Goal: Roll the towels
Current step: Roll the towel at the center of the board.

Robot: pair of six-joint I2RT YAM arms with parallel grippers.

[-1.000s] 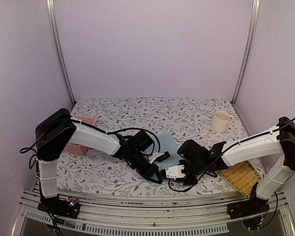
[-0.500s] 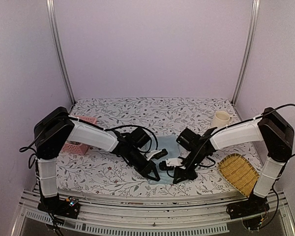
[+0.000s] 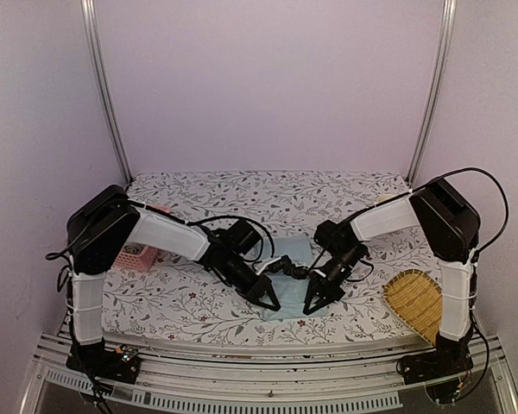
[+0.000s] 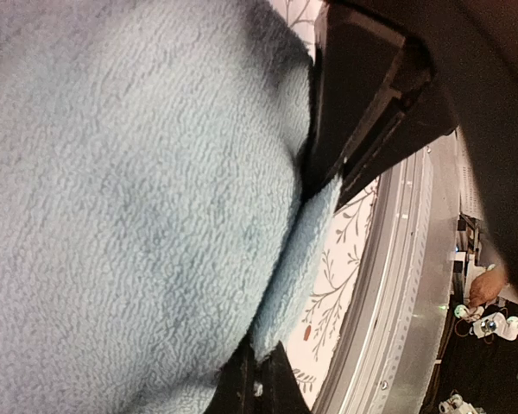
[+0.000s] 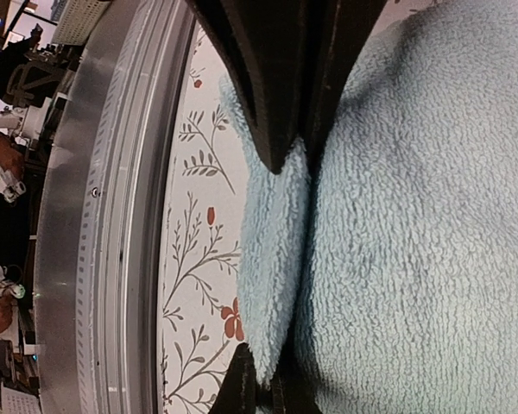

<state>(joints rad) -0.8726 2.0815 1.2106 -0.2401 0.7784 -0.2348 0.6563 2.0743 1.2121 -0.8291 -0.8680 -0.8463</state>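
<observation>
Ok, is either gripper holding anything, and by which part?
Yes: the light blue towel, by its near edge, left gripper at the left end, right gripper at the right.

Soft, even light from above in the top view, slightly dim, the lilac walls (image 3: 268, 86) flat and matte. Faint shadows sit under the arms (image 3: 168, 237) on the floral table (image 3: 198, 190). The uprights (image 3: 104, 86) bow at the edges. In both wrist views the light blue towel (image 4: 112, 216) is crisp, the fingers (image 4: 371, 95) are near-black and the metal rail (image 5: 112, 216) gleams.
</observation>
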